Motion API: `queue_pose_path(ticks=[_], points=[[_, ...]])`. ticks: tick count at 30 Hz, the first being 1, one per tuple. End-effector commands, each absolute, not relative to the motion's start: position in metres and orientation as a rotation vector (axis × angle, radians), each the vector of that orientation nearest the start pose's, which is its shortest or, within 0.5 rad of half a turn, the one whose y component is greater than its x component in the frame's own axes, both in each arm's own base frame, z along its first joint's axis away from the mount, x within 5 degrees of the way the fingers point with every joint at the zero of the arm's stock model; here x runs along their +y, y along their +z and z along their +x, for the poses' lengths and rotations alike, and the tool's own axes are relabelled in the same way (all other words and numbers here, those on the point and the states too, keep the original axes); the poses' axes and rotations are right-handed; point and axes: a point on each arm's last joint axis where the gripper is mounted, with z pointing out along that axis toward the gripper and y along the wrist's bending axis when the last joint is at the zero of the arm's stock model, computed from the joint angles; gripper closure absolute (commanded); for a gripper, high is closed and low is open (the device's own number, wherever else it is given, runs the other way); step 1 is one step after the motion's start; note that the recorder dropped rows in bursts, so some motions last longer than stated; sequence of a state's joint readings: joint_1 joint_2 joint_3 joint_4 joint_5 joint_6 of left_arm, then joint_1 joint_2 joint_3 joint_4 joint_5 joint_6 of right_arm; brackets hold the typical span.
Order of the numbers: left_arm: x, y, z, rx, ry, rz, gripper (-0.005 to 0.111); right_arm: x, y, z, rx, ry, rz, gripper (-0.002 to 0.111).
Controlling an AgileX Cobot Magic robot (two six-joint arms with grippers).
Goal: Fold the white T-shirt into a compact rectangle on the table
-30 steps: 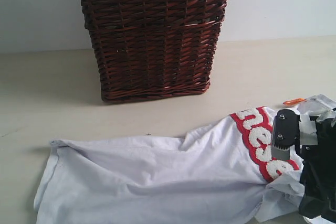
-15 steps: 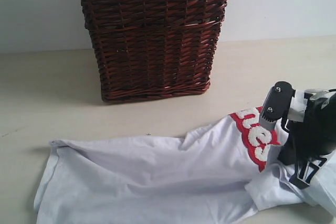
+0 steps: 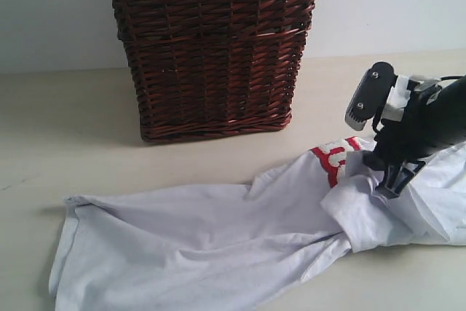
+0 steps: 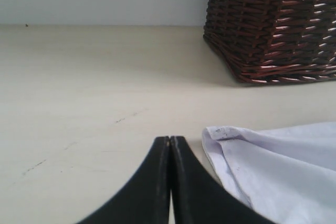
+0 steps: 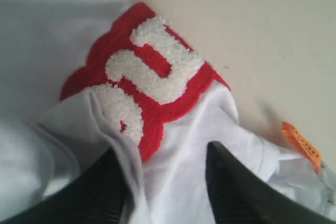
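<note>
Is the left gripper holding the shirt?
No: in the left wrist view the left gripper is shut with nothing between its fingers, and the shirt lies beside it on the table.

The wicker basket loses its top to the upper edge; the white T-shirt runs off the right and lower edges; most of its lettering is tucked under a fold; the right gripper has cloth between its fingers, whether pinched I cannot tell; its arm leaves the exterior view on the right.
</note>
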State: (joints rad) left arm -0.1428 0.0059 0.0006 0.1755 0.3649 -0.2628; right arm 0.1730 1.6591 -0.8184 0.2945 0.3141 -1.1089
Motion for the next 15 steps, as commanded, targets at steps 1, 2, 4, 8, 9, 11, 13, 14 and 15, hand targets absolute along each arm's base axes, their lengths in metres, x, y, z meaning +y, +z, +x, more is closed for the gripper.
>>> queue_pose_path(ticks=[1,2,4,8,9,11,13,14,15], points=[[-0.003,0.182,0.053,1.837,-0.123,0.000,0.106,0.059,0.148,0.319,2.260,-0.189,-1.159,0.052],[-0.003,0.182,0.053,1.837,-0.123,0.000,0.106,0.059,0.147,0.324,2.263,-0.194,-1.065,0.053],[-0.003,0.182,0.053,1.837,-0.123,0.000,0.106,0.058,0.148,0.329,2.259,-0.191,-0.915,0.054],[-0.003,0.182,0.053,1.837,-0.123,0.000,0.106,0.056,0.161,0.334,2.209,-0.180,-0.721,0.055],[-0.003,0.182,0.053,1.837,-0.123,0.000,0.106,0.056,0.165,0.335,2.194,-0.182,-0.702,0.055],[-0.003,0.182,0.053,1.837,-0.123,0.000,0.106,0.055,0.173,0.334,2.177,-0.176,-0.654,0.055],[-0.003,0.182,0.053,1.837,-0.123,0.000,0.106,0.055,0.179,0.333,2.171,-0.166,-0.626,0.055],[-0.003,0.182,0.053,1.837,-0.123,0.000,0.106,0.055,0.182,0.332,2.170,-0.161,-0.628,0.055],[-0.003,0.182,0.053,1.837,-0.123,0.000,0.106,0.055,0.184,0.330,2.173,-0.155,-0.631,0.055]])
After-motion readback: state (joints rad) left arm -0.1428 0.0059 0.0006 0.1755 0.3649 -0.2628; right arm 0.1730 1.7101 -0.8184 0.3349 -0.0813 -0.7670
